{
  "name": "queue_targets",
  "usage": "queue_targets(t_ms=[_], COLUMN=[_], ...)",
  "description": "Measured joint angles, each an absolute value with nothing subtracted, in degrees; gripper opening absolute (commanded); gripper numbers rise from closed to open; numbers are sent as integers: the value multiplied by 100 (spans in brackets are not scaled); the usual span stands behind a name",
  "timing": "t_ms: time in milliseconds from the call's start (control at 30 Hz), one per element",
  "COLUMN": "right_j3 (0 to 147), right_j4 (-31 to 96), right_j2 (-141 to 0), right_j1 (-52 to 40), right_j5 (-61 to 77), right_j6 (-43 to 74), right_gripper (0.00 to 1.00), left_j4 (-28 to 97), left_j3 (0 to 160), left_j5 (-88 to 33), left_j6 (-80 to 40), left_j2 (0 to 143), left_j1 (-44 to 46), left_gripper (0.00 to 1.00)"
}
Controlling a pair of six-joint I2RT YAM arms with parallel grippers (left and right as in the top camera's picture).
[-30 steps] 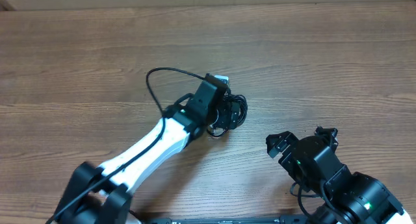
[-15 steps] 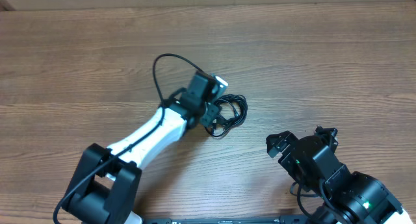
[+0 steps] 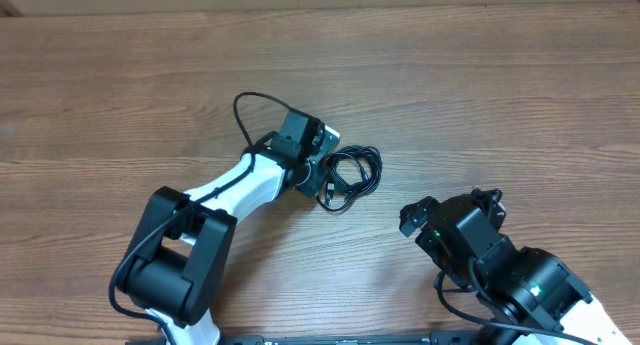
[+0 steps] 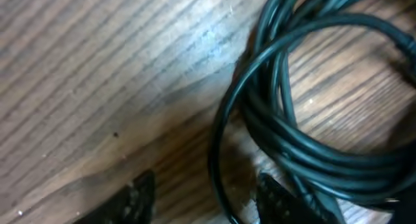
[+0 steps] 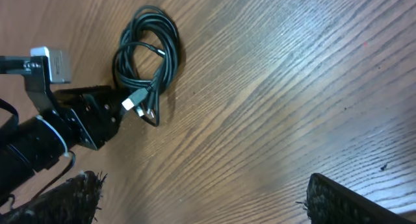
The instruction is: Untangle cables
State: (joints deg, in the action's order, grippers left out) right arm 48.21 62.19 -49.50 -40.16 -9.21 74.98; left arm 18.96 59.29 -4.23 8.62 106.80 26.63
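Note:
The cables (image 3: 352,175) lie coiled in one small black bundle on the wooden table (image 3: 480,95). They fill the right half of the left wrist view (image 4: 305,113) and show at the upper left of the right wrist view (image 5: 146,55), with a pale plug end among them. My left gripper (image 3: 322,171) is low at the bundle's left edge. It is open, and one cable loop runs between its fingertips (image 4: 205,201). My right gripper (image 3: 445,213) is open and empty, to the lower right of the bundle and apart from it. Its fingertips (image 5: 208,198) frame bare wood.
The left arm's own thicker black wire (image 3: 245,115) loops above the table just left of the bundle. The right arm's body (image 3: 520,280) sits at the bottom right.
My left gripper has swung left and turned, uncovering most of the bundle. My right gripper has shifted slightly left. The bundle lies where it was.

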Motion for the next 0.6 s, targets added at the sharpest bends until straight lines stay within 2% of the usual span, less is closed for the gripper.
queue_targets(t_ms=[67,133,333,600], right_j3=[4821,4821,4821,4821], right_j4=[6193,6125,5734,5363], right_j2=[-5050,-5127,-5419,-5898], right_j1=[-4016,-4016,-4016,-4016], right_j5=[-910,-897,-880,-609], right_j6=[7498,7500,7500,7500], right_gripper=[100,100,100,100], left_j4=[1859,1844,2056,3481], left_j3=[5933,5933,5990,6246], left_j5=[-375,-342,-320,-283], left_j6=[878,854,762,395], left_j2=[10689,10696,10696,10186], left_j1=[2663,2663,2663,2663], left_gripper=[12,4,4,4])
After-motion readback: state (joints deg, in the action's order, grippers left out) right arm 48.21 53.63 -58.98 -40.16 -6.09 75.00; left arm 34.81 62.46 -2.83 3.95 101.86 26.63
